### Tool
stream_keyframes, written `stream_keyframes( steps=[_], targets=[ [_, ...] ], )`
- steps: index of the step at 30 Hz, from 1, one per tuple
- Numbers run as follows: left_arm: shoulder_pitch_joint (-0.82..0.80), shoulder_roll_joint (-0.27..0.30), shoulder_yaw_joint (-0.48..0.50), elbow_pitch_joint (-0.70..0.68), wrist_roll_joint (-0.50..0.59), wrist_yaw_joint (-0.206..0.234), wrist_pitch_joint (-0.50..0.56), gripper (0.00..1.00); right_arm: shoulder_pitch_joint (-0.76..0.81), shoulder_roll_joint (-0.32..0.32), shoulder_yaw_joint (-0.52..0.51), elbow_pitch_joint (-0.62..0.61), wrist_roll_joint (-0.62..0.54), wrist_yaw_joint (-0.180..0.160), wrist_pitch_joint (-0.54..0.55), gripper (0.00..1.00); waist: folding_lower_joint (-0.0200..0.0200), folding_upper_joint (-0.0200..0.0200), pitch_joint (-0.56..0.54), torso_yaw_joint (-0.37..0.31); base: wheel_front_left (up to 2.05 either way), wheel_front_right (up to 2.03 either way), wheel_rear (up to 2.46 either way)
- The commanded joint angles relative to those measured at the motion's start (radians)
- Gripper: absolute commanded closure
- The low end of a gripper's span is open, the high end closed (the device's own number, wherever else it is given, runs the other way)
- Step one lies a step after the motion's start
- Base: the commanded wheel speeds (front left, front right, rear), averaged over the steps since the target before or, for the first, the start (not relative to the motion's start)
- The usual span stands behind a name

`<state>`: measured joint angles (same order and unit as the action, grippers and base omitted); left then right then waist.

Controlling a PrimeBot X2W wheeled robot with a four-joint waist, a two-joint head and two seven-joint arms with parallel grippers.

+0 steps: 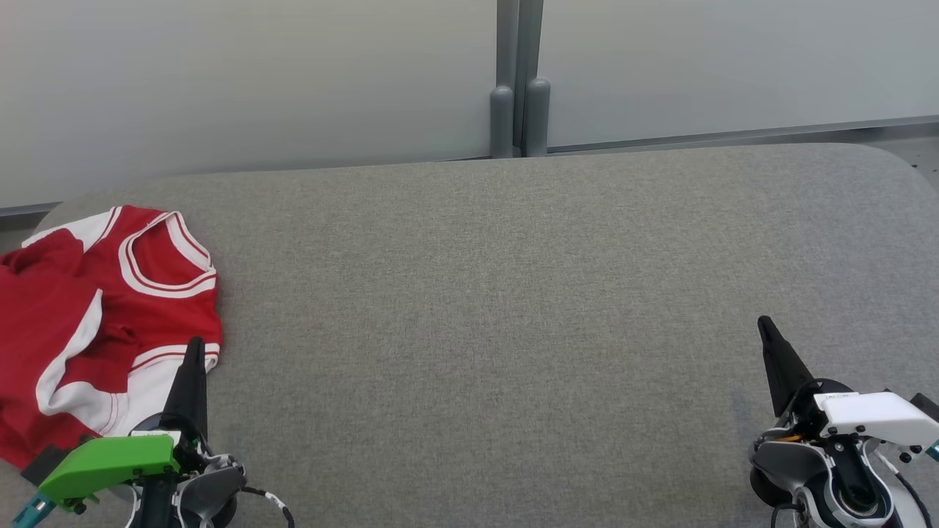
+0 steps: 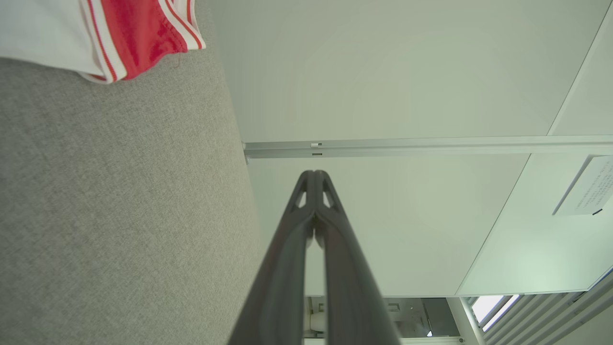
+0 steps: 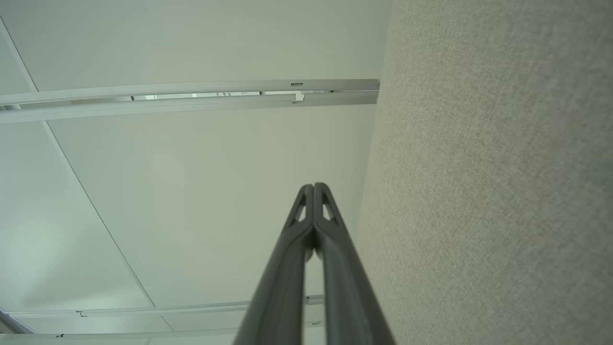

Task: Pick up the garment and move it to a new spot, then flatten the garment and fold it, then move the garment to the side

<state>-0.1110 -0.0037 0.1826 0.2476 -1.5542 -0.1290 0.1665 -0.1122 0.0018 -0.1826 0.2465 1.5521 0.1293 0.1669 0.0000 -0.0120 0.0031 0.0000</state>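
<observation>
A red garment (image 1: pixel 88 315) with white trim lies crumpled at the left end of the grey fabric table (image 1: pixel 484 315); its striped hem (image 2: pixel 134 33) shows at the top left of the left wrist view. My left gripper (image 1: pixel 194 345) is shut and empty, its tip just in front of the garment's lower right edge. Over the bare cloth at the lower right, my right gripper (image 1: pixel 764 323) is shut with nothing in it. In each wrist view the fingers (image 2: pixel 313 175) (image 3: pixel 313 187) meet at the tips, pointing towards the pale wall.
Pale partition panels with a grey post (image 1: pixel 517 88) stand right behind the table's far edge. The table's rounded right corner (image 1: pixel 906 158) is at the upper right. A wide stretch of grey cloth lies between the two grippers.
</observation>
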Motion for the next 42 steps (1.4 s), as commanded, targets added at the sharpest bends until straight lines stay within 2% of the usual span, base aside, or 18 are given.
stream_keyframes(
  steps=[1, 31, 32, 42],
  targets=[
    [-0.011, 0.007, 0.002, -0.001, -0.001, -0.005, 0.004, 1.00, -0.008, -0.003, -0.002, 0.001, 0.005, 0.004, 0.003, 1.00, 0.0000, 0.0120, 0.000, 0.000, 0.00, 0.00, 0.00],
    [-0.011, 0.007, 0.002, -0.001, -0.001, -0.005, 0.004, 1.00, -0.008, -0.004, -0.002, 0.001, 0.005, 0.004, 0.003, 1.00, 0.0000, 0.0120, 0.000, 0.000, 0.00, 0.00, 0.00],
    [0.001, -0.001, 0.000, 0.002, 0.000, 0.000, 0.000, 0.00, 0.002, 0.000, 0.000, 0.003, 0.000, -0.001, 0.000, 0.00, 0.0000, 0.0000, 0.000, 0.000, 0.00, 0.00, 0.00],
    [0.040, -0.008, -0.025, 0.018, -0.001, 0.000, -0.023, 0.00, 0.045, 0.007, 0.017, 0.016, -0.007, -0.005, -0.032, 0.00, 0.0000, 0.0005, 0.000, 0.000, 0.00, 0.00, 0.00]
  ],
)
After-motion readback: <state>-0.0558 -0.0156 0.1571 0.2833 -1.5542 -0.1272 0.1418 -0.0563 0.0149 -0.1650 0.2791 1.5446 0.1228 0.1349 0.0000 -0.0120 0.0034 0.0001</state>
